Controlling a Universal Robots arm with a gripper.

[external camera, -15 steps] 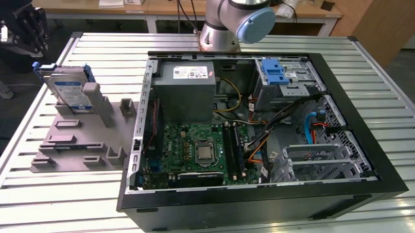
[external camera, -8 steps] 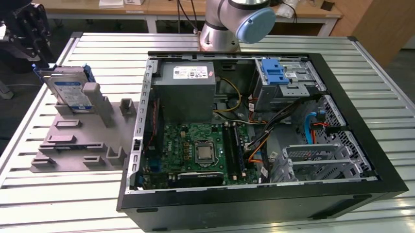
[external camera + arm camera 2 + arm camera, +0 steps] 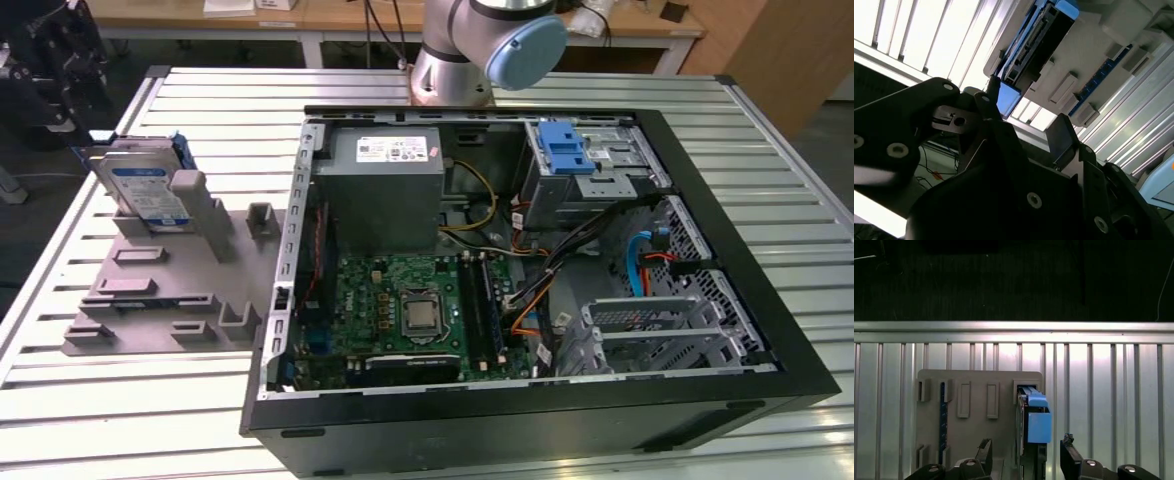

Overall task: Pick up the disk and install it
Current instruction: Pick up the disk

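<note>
The disk [image 3: 142, 188], a silver drive with a white-and-blue label in a blue caddy, stands on edge in a slot of the grey fixture plate [image 3: 160, 290] at the exterior view's left. In the first wrist view the disk [image 3: 1036, 422] shows edge-on with its blue caddy end toward the camera. My gripper [image 3: 1027, 456] is open, its two dark fingers spread to either side of the disk's line and apart from it. In the second wrist view the gripper [image 3: 1026, 117] hangs short of the disk [image 3: 1040, 40], with nothing between the fingers.
An open computer case [image 3: 747, 385] lies on the slatted metal table [image 3: 200, 100], to the right of the fixture. Inside are a green motherboard [image 3: 400, 310], a grey power supply [image 3: 380, 190] and a drive bay with a blue latch [image 3: 567, 150]. The arm's base [image 3: 461, 50] stands behind the case.
</note>
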